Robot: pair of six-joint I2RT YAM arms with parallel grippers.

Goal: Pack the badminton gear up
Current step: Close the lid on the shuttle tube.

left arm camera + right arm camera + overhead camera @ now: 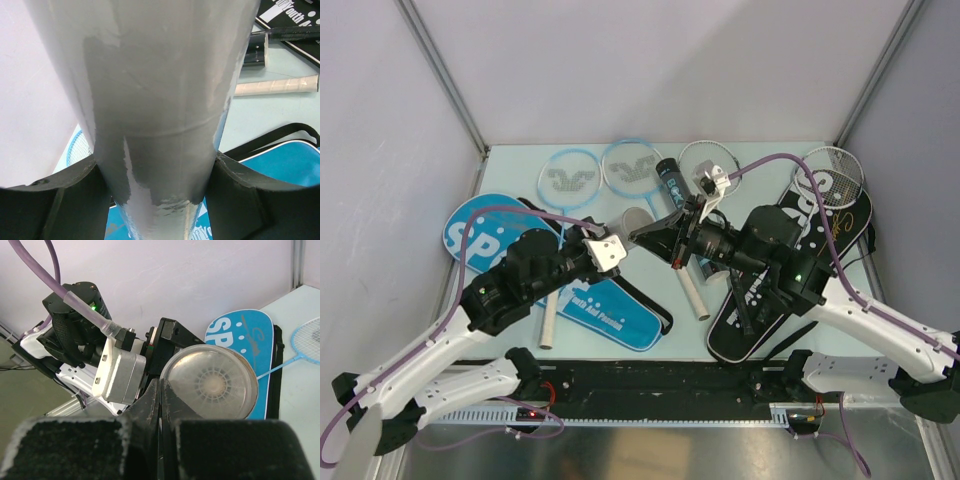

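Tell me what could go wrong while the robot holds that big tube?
The tube looks smooth and round in the left gripper, so it might slip and fall onto the blue cover below. The right gripper, shut, points right at the tube's clear end, so it might push the tube crooked. The arms are close together and might bump.

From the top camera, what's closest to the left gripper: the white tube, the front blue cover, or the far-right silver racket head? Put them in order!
1. white tube: held in the left gripper.
2. front blue cover: lying just below it.
3. silver racket head: back right corner.
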